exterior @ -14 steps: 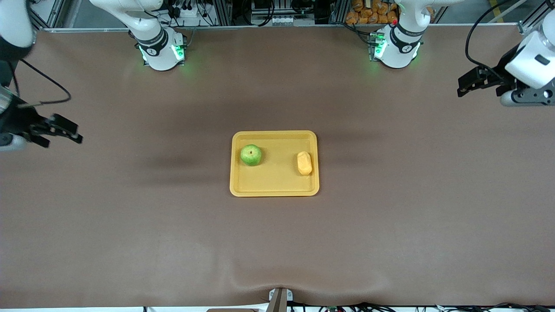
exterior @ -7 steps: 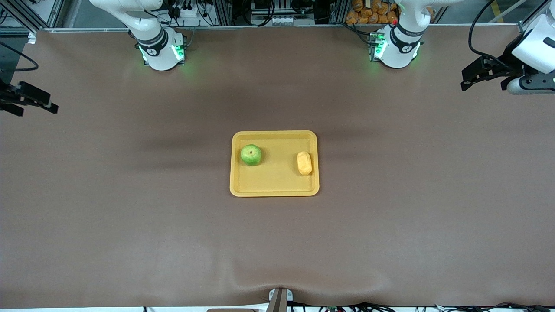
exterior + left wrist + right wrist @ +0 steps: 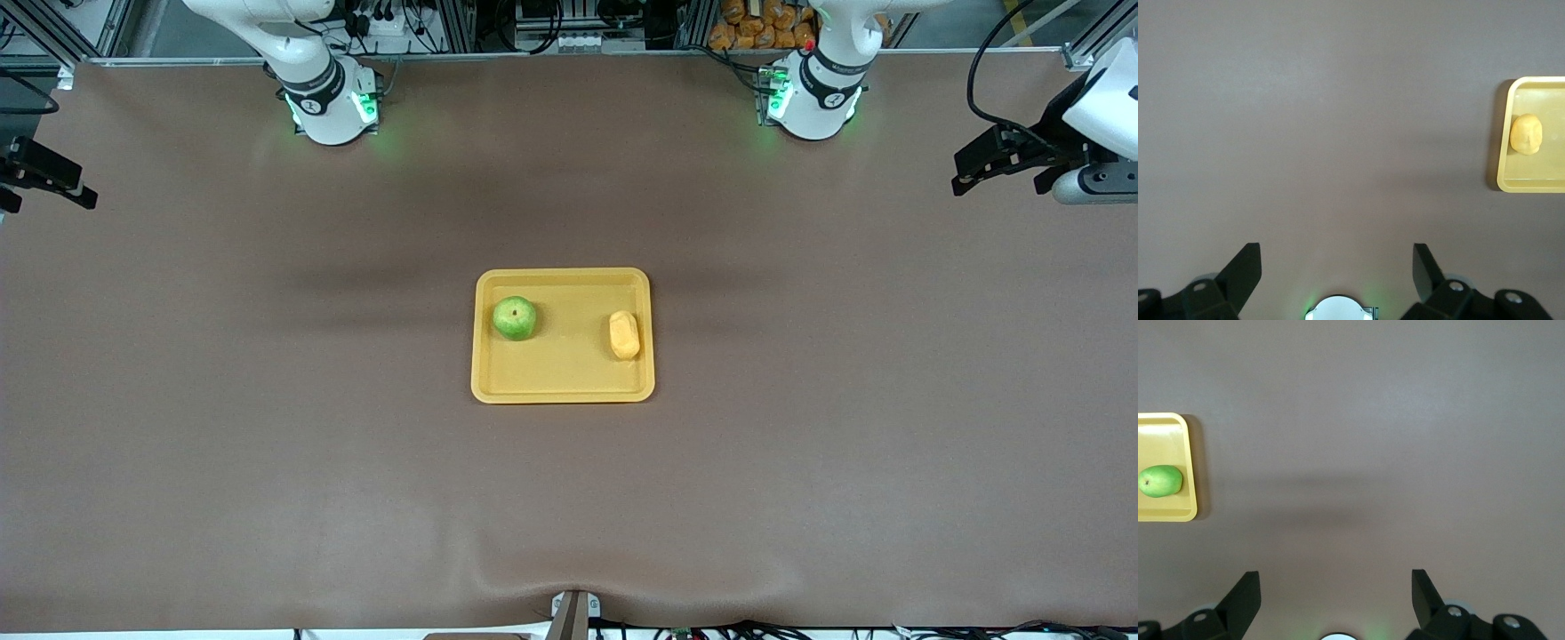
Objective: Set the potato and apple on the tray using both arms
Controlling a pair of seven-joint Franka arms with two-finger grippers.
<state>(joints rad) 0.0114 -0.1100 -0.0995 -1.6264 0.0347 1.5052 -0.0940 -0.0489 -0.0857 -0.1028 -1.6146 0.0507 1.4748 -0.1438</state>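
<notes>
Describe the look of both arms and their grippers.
Both arms are white, with rounded shells, black bands at the joints and green lights glowing at their bases. Black cables loop along the upper links. The left gripper and right gripper are dark, angular, two-fingered. In the wrist views the fingers are black wedges tapering to a point, on black bodies with round silver screw heads.

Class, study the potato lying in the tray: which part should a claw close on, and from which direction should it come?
Grip the potato across its narrow middle, coming straight down from above. It lies flat with its long axis running toward the front camera, close to the tray rim at the left arm's end, which probably blocks a sideways approach.
</notes>
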